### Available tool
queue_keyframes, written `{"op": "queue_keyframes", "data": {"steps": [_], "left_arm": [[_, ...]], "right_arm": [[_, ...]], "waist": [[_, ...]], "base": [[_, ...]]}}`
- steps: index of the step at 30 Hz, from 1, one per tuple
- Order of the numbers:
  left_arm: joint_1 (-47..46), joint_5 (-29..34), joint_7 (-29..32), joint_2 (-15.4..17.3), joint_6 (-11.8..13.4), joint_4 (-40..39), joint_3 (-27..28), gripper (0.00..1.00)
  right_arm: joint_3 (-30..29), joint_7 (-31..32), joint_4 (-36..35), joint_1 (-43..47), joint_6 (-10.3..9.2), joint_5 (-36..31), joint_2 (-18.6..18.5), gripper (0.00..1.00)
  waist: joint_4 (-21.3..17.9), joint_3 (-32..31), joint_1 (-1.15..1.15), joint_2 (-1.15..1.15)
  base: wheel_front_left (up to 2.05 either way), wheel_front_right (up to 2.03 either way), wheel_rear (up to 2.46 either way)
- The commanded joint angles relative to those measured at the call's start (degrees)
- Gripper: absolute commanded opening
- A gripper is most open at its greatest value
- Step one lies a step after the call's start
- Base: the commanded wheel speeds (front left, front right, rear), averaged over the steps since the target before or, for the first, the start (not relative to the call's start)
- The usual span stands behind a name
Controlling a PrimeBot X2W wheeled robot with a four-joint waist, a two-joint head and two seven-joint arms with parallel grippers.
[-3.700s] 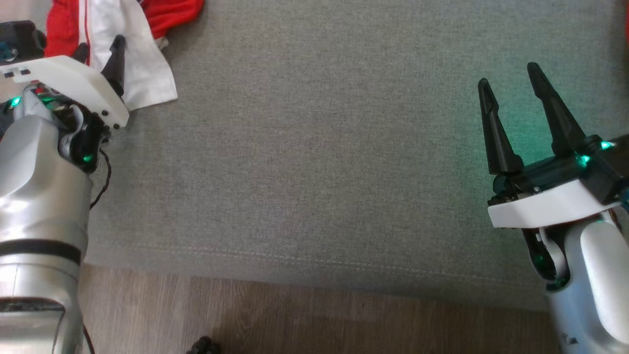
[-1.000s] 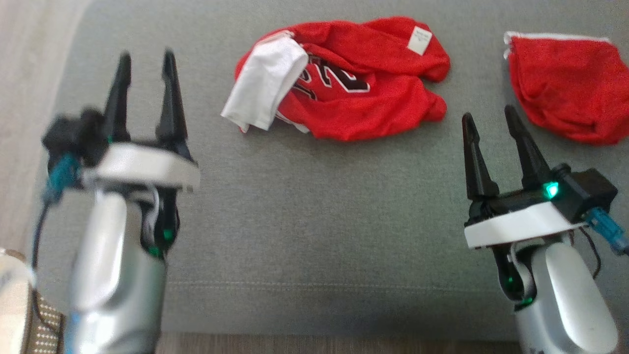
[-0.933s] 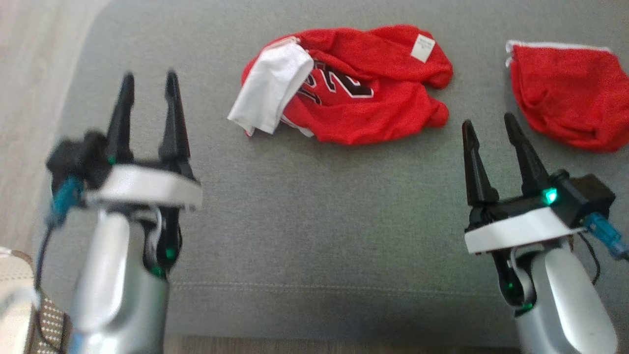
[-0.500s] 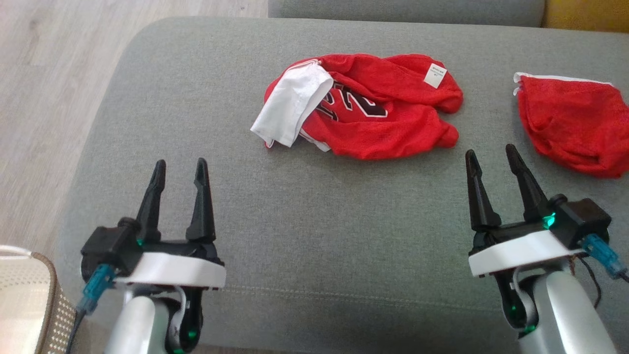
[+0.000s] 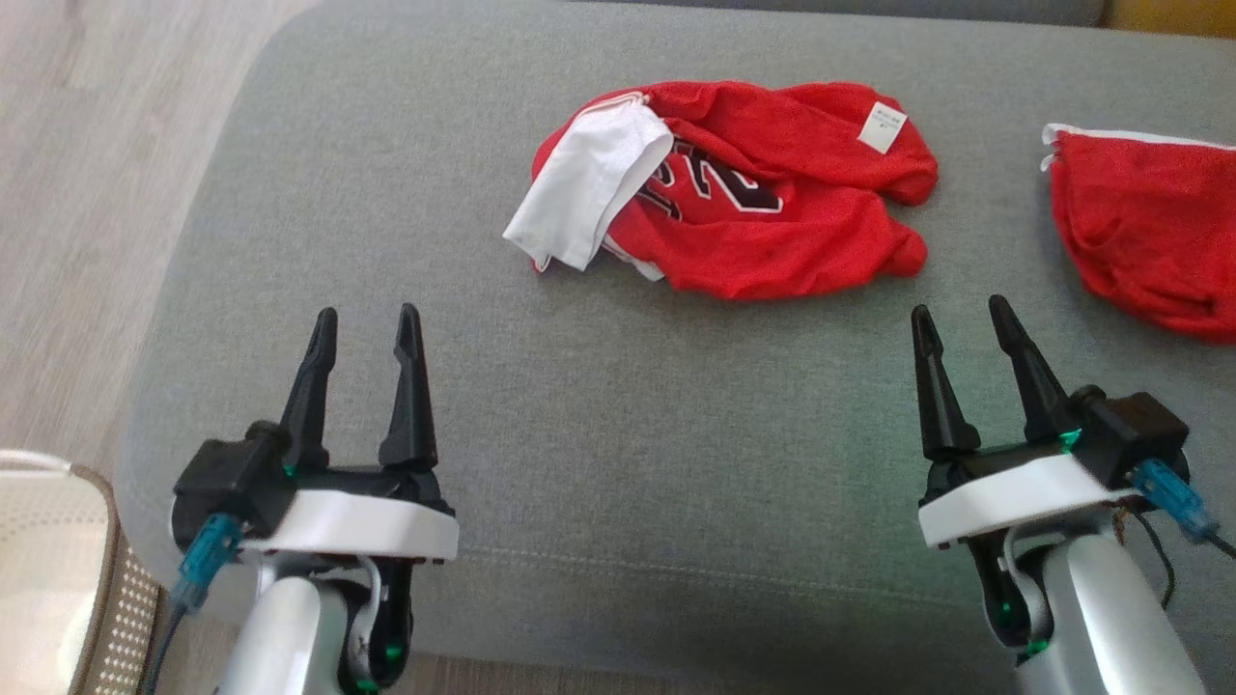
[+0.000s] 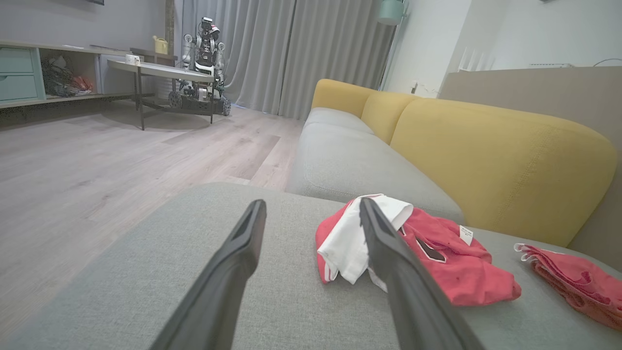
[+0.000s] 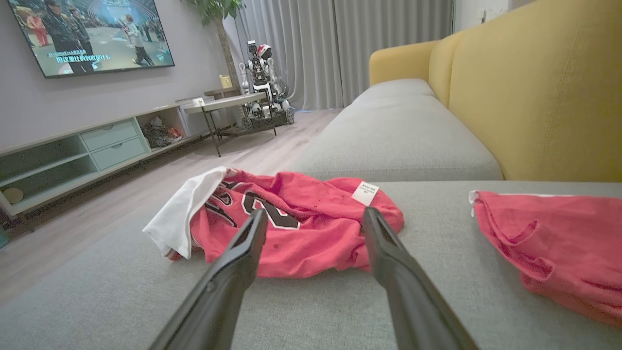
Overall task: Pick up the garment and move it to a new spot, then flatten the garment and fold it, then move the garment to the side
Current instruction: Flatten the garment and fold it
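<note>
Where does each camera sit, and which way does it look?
Head view: on the head, looking down at the grey sofa seat and red jersey; left end effector and right end effector, both open.
Left wrist view: on the left wrist, looking along the seat at the jersey; the left fingers.
Right wrist view: on the right wrist, facing the jersey; the right fingers.
Shared: all three see the jersey.

garment (image 5: 772, 241): red, white flap, black numerals w/ white edging
2nd cloth (image 5: 1139, 241): red, white trim
seat cushion (image 5: 579, 434): grey
sofa back (image 6: 486, 160): yellow
floor (image 5: 77, 193): pale wood grain
</note>
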Motion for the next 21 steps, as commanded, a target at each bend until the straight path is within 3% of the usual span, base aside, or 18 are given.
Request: {"op": "queue_keyframes", "data": {"steps": [1, 6, 15, 21], "left_arm": [[-2.66, -0.49, -0.29, 0.42, 0.25, -2.22, 1.34, 1.0], [-3.67, -1.25, -0.29, 0.42, 0.71, -2.11, -0.44, 1.0], [-5.94, -2.57, -0.29, 0.41, 1.71, -2.05, -2.46, 1.0], [-6.56, -3.08, -0.29, 0.41, 2.04, -2.2, -2.81, 1.0]], "right_arm": [[1.11, -0.36, -1.31, -2.69, -0.01, -0.25, 0.05, 1.0], [-0.36, 0.03, 4.13, -6.74, -0.01, 0.72, 0.0, 1.0], [-10.43, 4.63, 20.38, -17.97, -0.01, 3.03, 0.55, 1.0], [-13.61, 5.63, 28.66, -23.53, -0.01, 2.91, 0.74, 1.0]], "waist": [[0.32, 0.6, 0.0, 0.0], [1.38, 2.91, 0.0, 0.0], [3.85, 6.54, 0.0, 0.0], [5.03, 7.9, 0.0, 0.0]], "base": [[0.0, 0.0, 0.0], [0.0, 0.0, 0.0], [0.0, 0.0, 0.0], [0.0, 0.0, 0.0]]}}
